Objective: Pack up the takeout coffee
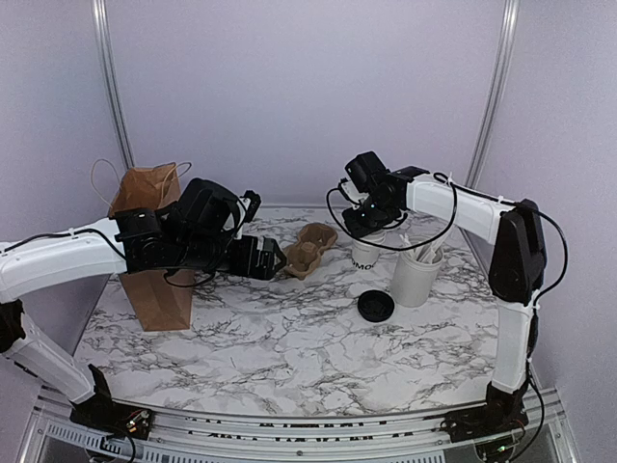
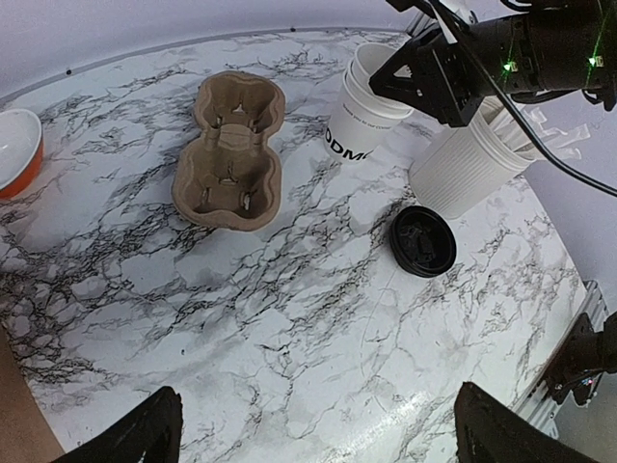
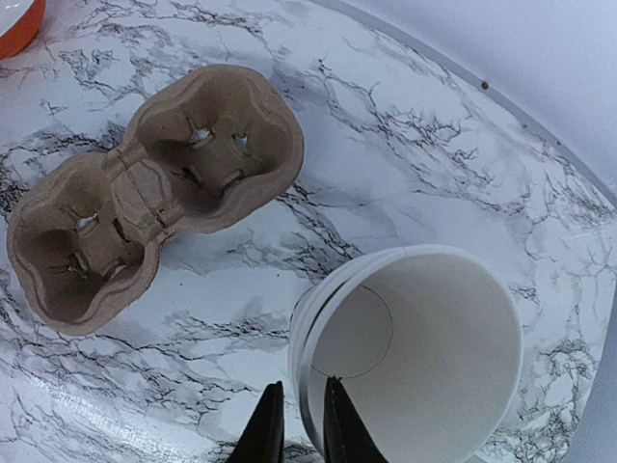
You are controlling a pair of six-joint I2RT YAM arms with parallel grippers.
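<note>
A white paper cup point(image 2: 371, 111) with black lettering stands at the back right, with more white rims nested at its top. In the right wrist view my right gripper point(image 3: 301, 415) is closing on the cup's point(image 3: 424, 347) near rim, one finger inside and one outside. From above, that gripper point(image 1: 371, 224) hangs right over the cup point(image 1: 366, 253). The round black lid point(image 2: 422, 241) lies flat on the marble in front of it point(image 1: 375, 307). My left gripper point(image 2: 318, 429) hovers open over bare marble, holding nothing; in the top view it point(image 1: 275, 258) is beside the cardboard carrier.
A brown two-cup cardboard carrier point(image 1: 308, 249) lies left of the cup. A ribbed white cylinder of utensils point(image 1: 416, 278) stands right of the cup, close to the right arm. A brown paper bag point(image 1: 152, 280) stands at the left. An orange bowl point(image 2: 17, 145) sits at the far left.
</note>
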